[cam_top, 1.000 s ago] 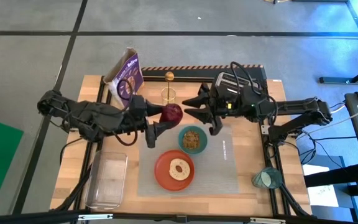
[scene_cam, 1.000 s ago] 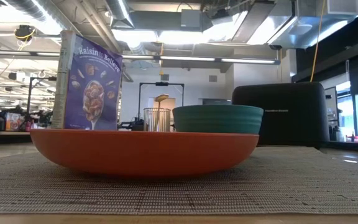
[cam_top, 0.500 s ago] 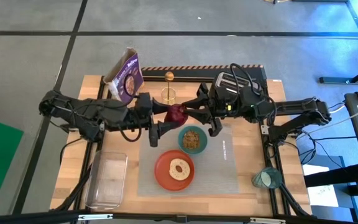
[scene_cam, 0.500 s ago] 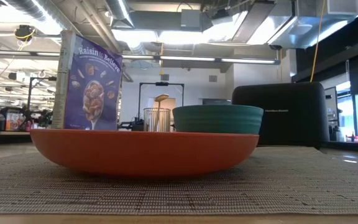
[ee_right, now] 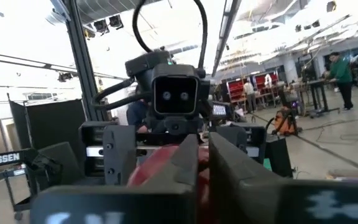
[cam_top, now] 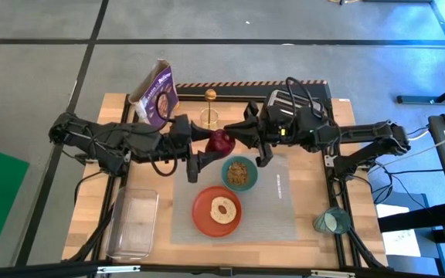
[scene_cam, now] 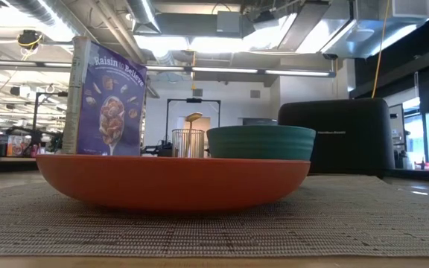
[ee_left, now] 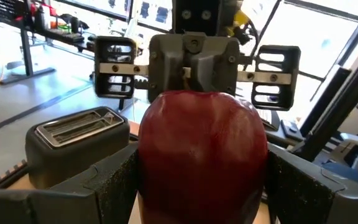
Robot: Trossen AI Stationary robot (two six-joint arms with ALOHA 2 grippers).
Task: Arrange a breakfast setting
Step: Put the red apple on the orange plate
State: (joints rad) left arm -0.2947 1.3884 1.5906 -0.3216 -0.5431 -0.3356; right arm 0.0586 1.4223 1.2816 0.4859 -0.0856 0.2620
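Observation:
My left gripper [cam_top: 216, 144] is shut on the dark red fruit [cam_top: 220, 141] above the table's middle, behind the teal bowl [cam_top: 227, 171]. My right gripper [cam_top: 236, 140] points at the fruit from the right. Its fingers show almost together in the right wrist view [ee_right: 204, 168], with the fruit [ee_right: 151, 171] just beyond them. The bagel [cam_top: 223, 209] lies on the orange plate [cam_top: 201, 220], which sits on the grey placemat [cam_top: 276, 201]. The teal cup [cam_top: 331, 222] stands off the mat at the front right. The gold spoon [cam_top: 209, 96] stands in a wire holder at the back. My left gripper pinches the fruit's two opposite sides [ee_left: 143, 162] between its two fingers [ee_left: 114, 186], coming level from the table's left. The fruit is lifted clear of the table. My right gripper's fingertips are right at the fruit's far side; whether they touch it I cannot tell.
A black toaster [cam_top: 288, 104] stands at the back right behind my right arm. A purple cereal box [cam_top: 155, 93] is at the back left. A clear plastic tub [cam_top: 134, 224] is at the front left. The bowl holds cereal.
My left gripper has carried the fruit a little toward the table's right, still lifted clear. My right gripper has come slightly toward the left, so the two now meet at the fruit.

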